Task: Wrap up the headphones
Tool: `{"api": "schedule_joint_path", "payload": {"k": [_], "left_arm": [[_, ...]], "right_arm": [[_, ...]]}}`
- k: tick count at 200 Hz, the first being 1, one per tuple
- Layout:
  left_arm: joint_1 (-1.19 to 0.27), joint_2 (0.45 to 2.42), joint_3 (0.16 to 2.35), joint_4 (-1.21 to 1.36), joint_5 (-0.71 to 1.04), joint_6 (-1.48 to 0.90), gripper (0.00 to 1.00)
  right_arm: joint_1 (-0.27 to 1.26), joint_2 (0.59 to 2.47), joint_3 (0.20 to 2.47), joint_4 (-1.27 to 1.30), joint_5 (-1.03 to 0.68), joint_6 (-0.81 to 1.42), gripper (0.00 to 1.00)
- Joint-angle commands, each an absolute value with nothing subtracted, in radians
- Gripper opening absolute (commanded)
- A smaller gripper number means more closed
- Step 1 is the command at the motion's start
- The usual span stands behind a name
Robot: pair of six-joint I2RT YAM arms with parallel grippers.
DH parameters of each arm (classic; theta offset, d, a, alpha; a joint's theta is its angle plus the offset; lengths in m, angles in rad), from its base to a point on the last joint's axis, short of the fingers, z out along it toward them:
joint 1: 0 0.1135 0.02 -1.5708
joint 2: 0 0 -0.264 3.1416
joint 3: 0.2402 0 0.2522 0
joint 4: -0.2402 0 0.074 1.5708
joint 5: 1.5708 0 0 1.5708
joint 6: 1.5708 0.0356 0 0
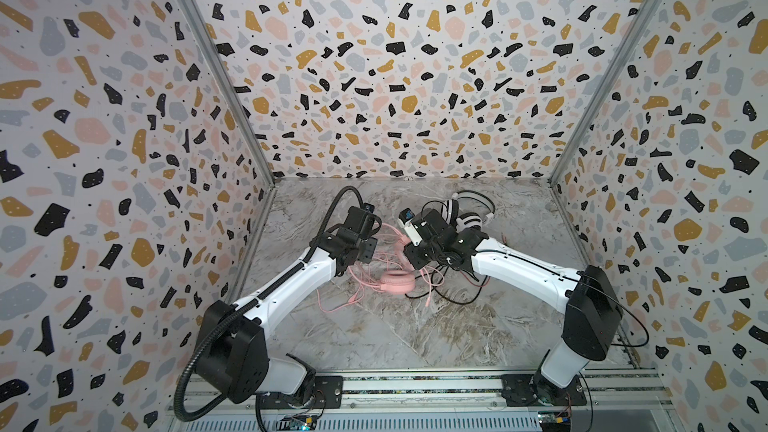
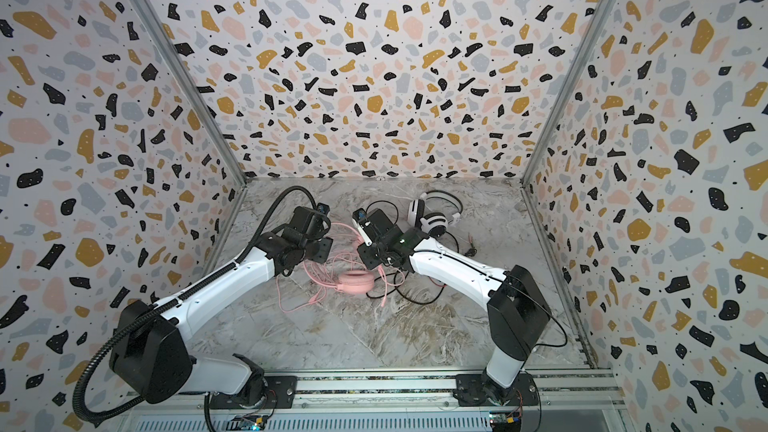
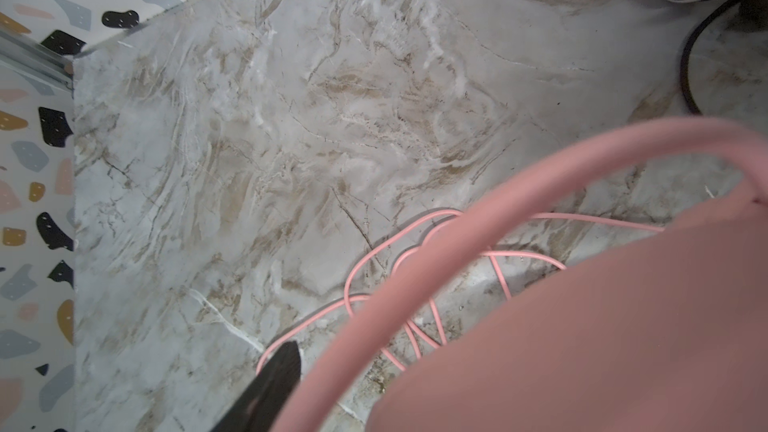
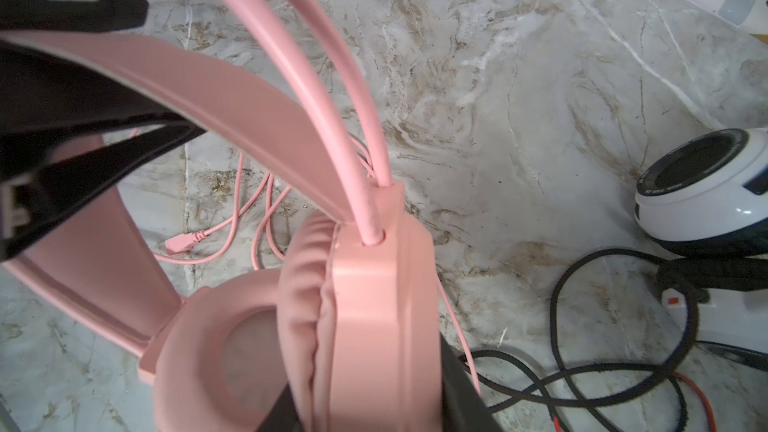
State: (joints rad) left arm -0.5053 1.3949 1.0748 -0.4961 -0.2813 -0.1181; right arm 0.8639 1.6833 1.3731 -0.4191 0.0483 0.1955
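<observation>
The pink headphones point(image 1: 398, 282) are held up over mid-table with one ear cup hanging above the marble. My right gripper point(image 4: 370, 392) is shut on their other ear cup point(image 4: 365, 305), a black finger on each side. My left gripper point(image 4: 158, 72) straddles the pink headband point(image 4: 232, 110), its fingers close against it; contact is unclear. In the left wrist view one black finger point(image 3: 278, 371) shows beside the thin pink headband tube point(image 3: 478, 209), and the other is hidden. The loose pink cable point(image 1: 332, 305) tangles on the table. The white headphones point(image 1: 465, 218) with black stripes stand behind the right gripper.
A black-and-red cable point(image 1: 457, 297) loops on the marble beside the pink ear cup and under the right arm point(image 1: 523, 268). Terrazzo-patterned walls point(image 1: 124, 160) close in the left, right and back sides. A metal rail point(image 1: 415, 388) runs along the front.
</observation>
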Motion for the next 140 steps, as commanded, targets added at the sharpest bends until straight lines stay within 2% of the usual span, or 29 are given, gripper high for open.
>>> {"api": "schedule_joint_path", "payload": {"k": [1,14,28,48,59,70,98,140], "left_arm": [[-0.508,1.362,1.1,-0.473,-0.282,-0.129,0.35],[-0.508,1.356,1.097,-0.467,-0.289,-0.133,0.24],[-0.509,1.352,1.096,-0.465,-0.3,-0.135,0.19],[-0.508,1.356,1.099,-0.466,-0.321,-0.146,0.0],[-0.508,1.355,1.102,-0.465,-0.333,-0.156,0.0],[-0.509,1.349,1.102,-0.463,-0.344,-0.161,0.0],[-0.508,1.322,1.083,-0.43,-0.366,-0.183,0.0],[-0.479,1.27,1.051,-0.395,-0.391,-0.237,0.0]], "right_arm": [[0.864,1.632,1.386,-0.374,0.022,0.197,0.37],[0.862,1.639,1.388,-0.377,0.02,0.198,0.37],[0.862,1.638,1.388,-0.376,0.012,0.199,0.38],[0.862,1.629,1.38,-0.36,-0.004,0.194,0.41],[0.862,1.623,1.368,-0.353,-0.024,0.177,0.44],[0.854,1.616,1.354,-0.354,-0.035,0.166,0.54],[0.808,1.554,1.289,-0.311,-0.077,0.17,0.72],[0.72,1.359,1.122,-0.131,-0.163,0.187,0.81]]}}
